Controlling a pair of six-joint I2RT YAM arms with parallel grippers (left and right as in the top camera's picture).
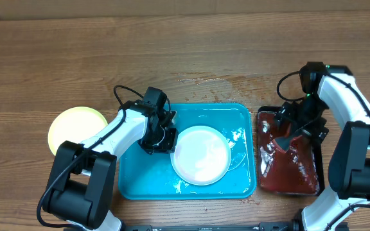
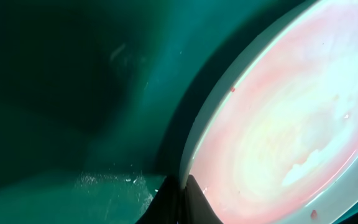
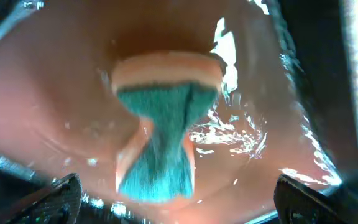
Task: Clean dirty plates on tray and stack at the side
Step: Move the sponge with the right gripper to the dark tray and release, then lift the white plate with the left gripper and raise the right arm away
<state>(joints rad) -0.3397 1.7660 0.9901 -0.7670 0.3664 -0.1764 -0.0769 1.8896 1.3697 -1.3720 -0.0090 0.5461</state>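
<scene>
A white plate (image 1: 201, 155) with a faint pink film lies in the turquoise tray (image 1: 140, 183). My left gripper (image 1: 167, 139) is shut on the plate's left rim; in the left wrist view its dark fingertips (image 2: 194, 202) pinch the edge of the plate (image 2: 278, 124). A pale yellow-green plate (image 1: 76, 128) rests on the table left of the tray. My right gripper (image 1: 295, 130) hangs open over the black tray (image 1: 259, 122). Its fingers (image 3: 61, 199) stand wide apart on either side of a green-and-yellow sponge (image 3: 163, 124), which lies free in reddish liquid.
The black tray of reddish-brown liquid (image 1: 291, 170) stands directly right of the turquoise tray. Water drops and a wet patch (image 1: 211, 83) mark the wood behind the trays. Soapy residue (image 1: 239, 136) sits on the turquoise tray's floor right of the plate.
</scene>
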